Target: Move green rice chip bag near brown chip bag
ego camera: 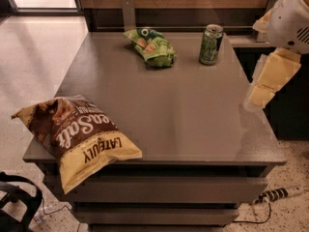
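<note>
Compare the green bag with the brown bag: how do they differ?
The green bag is much smaller than the brown bag. The green bag lies near the table's far edge; the brown bag overhangs a near corner. Both lie on the table, untouched; the gripper hangs beside the table, at the picture's right edge.
</note>
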Action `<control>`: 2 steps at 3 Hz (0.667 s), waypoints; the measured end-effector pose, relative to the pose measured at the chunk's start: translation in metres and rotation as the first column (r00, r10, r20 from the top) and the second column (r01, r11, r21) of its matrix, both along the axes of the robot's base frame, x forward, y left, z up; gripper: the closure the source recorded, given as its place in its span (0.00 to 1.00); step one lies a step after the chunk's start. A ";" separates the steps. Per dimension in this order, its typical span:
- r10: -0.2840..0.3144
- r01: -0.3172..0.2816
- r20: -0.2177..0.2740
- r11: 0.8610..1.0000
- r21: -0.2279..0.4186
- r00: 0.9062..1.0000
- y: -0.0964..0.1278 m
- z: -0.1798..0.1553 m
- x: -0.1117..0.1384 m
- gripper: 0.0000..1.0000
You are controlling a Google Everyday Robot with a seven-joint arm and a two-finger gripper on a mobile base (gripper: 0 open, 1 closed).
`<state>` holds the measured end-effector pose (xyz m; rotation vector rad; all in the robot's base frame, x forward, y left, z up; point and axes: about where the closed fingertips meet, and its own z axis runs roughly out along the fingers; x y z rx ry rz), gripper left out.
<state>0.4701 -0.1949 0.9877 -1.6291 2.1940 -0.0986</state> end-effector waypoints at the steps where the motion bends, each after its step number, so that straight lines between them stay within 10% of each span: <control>1: -0.032 0.032 0.007 0.996 0.084 0.999 0.021 -0.002 0.035 0.00; 2: -0.059 0.054 0.018 0.978 0.202 0.998 0.043 -0.004 0.072 0.00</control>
